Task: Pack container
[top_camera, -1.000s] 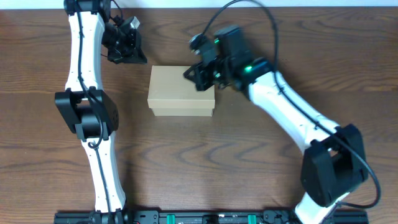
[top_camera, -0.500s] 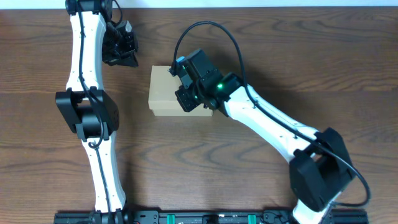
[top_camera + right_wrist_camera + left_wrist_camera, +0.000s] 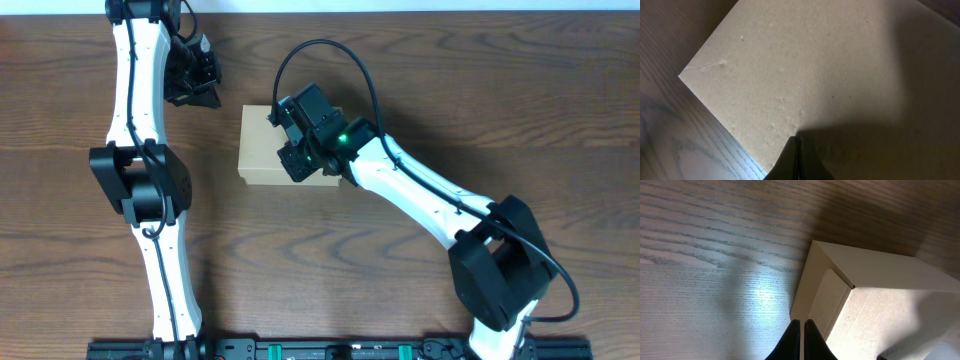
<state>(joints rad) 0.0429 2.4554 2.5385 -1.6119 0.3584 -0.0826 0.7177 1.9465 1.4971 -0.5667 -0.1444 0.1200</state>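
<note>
The container (image 3: 262,150) is a plain tan-brown cardboard box with its flap lid down, in the middle of the table. My right gripper (image 3: 296,160) is shut and empty, right over the lid near its front right part; in the right wrist view its tips (image 3: 796,142) are on or just above the lid (image 3: 805,65). My left gripper (image 3: 212,97) is shut and empty, off the box's far left corner, a little above the table. In the left wrist view its tips (image 3: 801,324) point at the box's end face (image 3: 850,305).
The dark wooden table (image 3: 480,90) carries only the box. The two arms' bases stand at the front edge, by a black rail (image 3: 320,350). A pale strip (image 3: 500,5) runs along the far edge.
My right gripper has come down lower over the box's lid. My left gripper has drawn back a little to the far left.
</note>
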